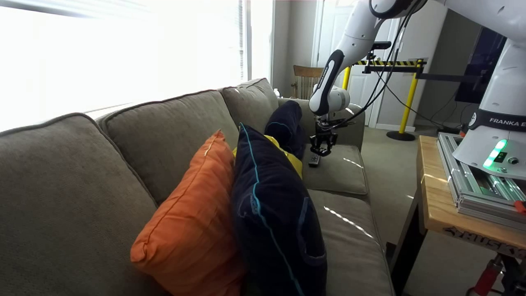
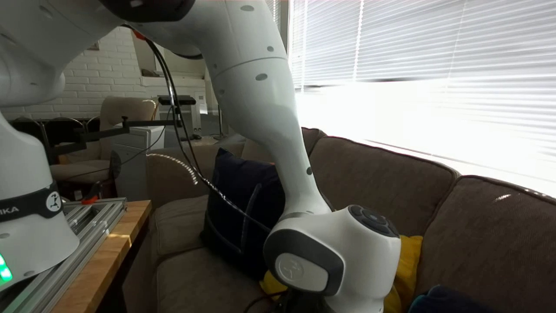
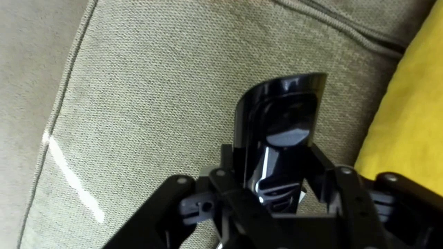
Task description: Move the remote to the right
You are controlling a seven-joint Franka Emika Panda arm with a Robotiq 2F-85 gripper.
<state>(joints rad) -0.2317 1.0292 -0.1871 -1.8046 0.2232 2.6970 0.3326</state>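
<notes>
Sofa (image 1: 339,174) below; arm (image 2: 265,104) slants down, fingers (image 3: 321,173) clasping the remote (image 3: 277,152).

You are facing a window (image 1: 123,53) that is blowing out to white in both exterior views, its blinds (image 2: 391,48) glowing pale grey. Sharp bright streaks are crossing the seat cushions (image 1: 345,255), while the navy pillow (image 2: 239,191) is losing detail in shadow. In the wrist view, glare is glinting off the black remote (image 3: 282,145).

White arm (image 2: 256,104), grey caps (image 2: 261,77); on its base (image 1: 513,144), 1 black FRANKA band (image 1: 503,120), 1 green light (image 1: 495,153); away from the base, black cables (image 2: 165,69), black jaws, round screws (image 3: 220,172).
</notes>
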